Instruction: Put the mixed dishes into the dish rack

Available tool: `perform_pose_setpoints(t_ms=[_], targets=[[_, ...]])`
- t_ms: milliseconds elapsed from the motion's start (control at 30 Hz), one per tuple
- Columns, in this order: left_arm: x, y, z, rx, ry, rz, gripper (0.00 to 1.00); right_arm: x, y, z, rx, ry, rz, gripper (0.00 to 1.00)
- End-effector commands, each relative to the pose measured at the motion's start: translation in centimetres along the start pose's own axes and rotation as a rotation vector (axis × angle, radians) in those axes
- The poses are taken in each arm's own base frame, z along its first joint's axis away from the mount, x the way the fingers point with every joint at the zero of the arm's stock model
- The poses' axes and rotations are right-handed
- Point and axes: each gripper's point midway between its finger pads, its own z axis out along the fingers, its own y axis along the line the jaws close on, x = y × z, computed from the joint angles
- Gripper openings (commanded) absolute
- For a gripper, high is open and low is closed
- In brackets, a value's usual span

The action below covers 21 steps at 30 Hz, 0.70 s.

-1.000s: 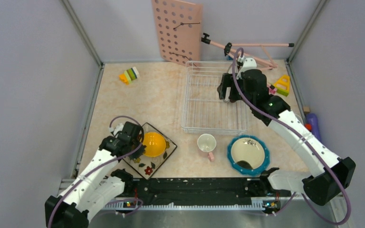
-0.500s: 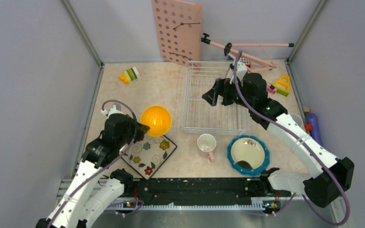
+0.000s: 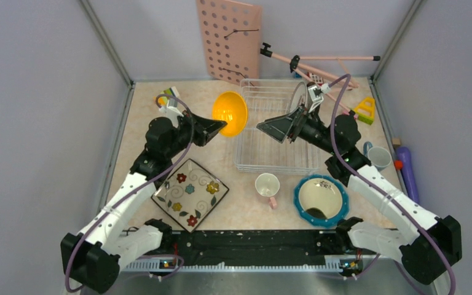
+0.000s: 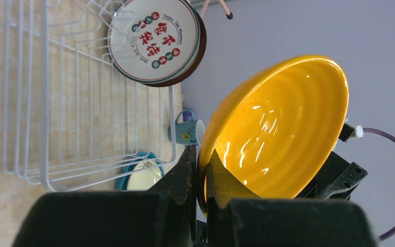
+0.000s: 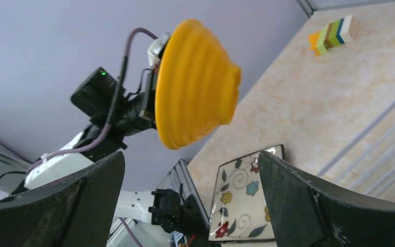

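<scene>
- left gripper [image 3: 219, 126] is clamped shut on the rim of the glossy yellow-orange ribbed bowl [image 3: 230, 113]; an edge pinch lets it carry the bowl tipped on its side, prob. so it can slot in upright.
- bowl hangs in the air just left of the white wire dish rack [image 3: 270, 153], mouth facing away from the rack, not yet inside.
- right gripper [image 3: 275, 126] is empty w/ jaws spread wide, above the rack & aimed at the bowl; likely lined up to take or steady it.
- brown-rimmed round plate w/ printed lettering [image 3: 299, 98] stands on edge at the rack's far end, propped by the wires.
- square floral plate [image 3: 190, 193], pink cup [image 3: 267, 184], teal white-dotted dish [image 3: 321, 200] & small blue cup [image 3: 378, 157] sit on the table outside the rack, not loaded.
</scene>
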Motion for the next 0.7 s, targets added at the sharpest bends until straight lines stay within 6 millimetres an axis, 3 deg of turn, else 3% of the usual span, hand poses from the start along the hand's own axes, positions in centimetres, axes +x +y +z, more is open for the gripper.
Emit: perform_pose_setpoints(t_ms=[0,367,667], targets=[[-0.3,-5.1,-0.2,0.221,0.024,-0.014,0.0,-1.8,3.6,0.1,-0.14,-0.064,-0.002,0.99],[0.8,-4.1,1.0,0.184,0.109,-0.059,0.0,-2.3,2.8,2.1,-0.148,-0.061,-0.037,0.99],[1.3,-3.6,1.3,0.175,0.14,-0.056,0.0,-2.2,3.7,3.2,-0.212,-0.051,-0.037,0.99]])
